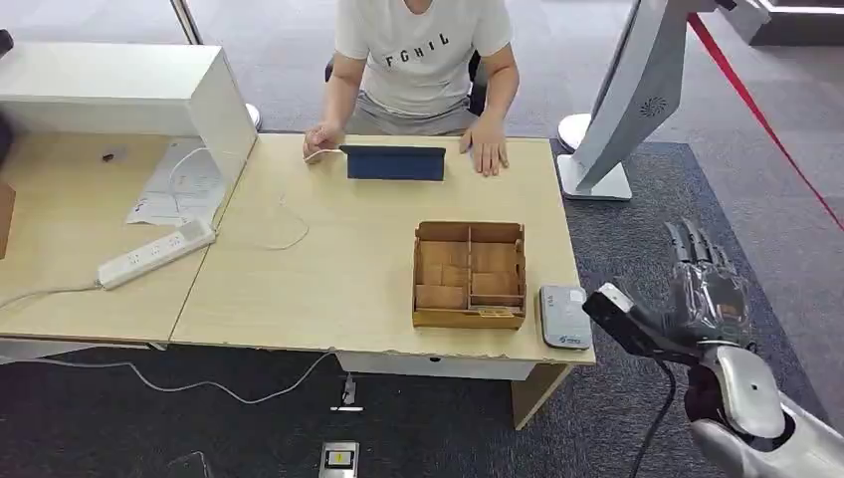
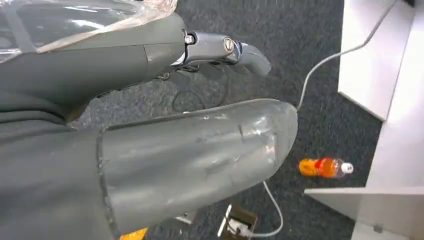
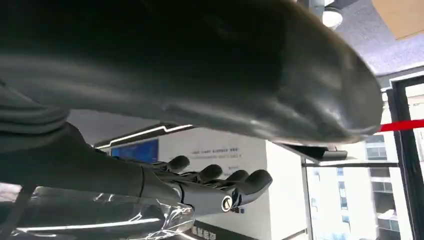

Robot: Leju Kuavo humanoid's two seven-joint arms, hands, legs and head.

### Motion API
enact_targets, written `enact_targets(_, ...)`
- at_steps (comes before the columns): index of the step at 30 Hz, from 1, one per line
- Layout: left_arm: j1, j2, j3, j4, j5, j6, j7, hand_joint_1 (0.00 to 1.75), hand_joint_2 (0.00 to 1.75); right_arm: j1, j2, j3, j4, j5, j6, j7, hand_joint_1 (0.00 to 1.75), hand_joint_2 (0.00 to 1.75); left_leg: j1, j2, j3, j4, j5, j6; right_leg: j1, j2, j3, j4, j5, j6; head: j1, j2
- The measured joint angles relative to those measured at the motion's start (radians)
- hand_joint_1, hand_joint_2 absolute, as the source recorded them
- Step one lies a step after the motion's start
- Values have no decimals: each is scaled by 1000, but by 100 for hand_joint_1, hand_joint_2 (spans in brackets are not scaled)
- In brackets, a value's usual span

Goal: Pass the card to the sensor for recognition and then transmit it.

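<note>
A grey card sensor lies flat at the table's front right corner. Beside it stands an open cardboard box with several compartments; I cannot make out a card in it. My right hand is raised past the table's right edge, over the carpet, fingers straight and apart, holding nothing. In the right wrist view that hand is also empty, its thumb well away from the fingers. My left hand hangs over the dark floor with fingers extended and nothing in it.
A person in a white T-shirt sits at the far side with both hands on the table by a dark blue tablet. A white power strip and cables lie left. A white stand rises at the right. An orange bottle lies on the floor.
</note>
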Motion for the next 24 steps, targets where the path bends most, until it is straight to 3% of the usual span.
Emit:
enact_targets(10,5,2,-53,-13,-75,192,0,0,0,32,-7,-42,-40,1,-2,0,0,0,0,0,0,0,0,0,0,0,0,0,0,0,0,0)
enact_targets(15,1,2,-59,-22,-163,200,0,0,0,9,-6,-37,-45,-14,-5,0,0,0,0,0,0,0,0,0,0,0,0,0,0,0,0,0)
enact_targets(24,-15,3,-47,-23,-223,202,0,0,0,-40,0,-10,-44,-44,-11,-7,0,0,0,0,0,0,0,0,0,0,0,0,0,0,0,0)
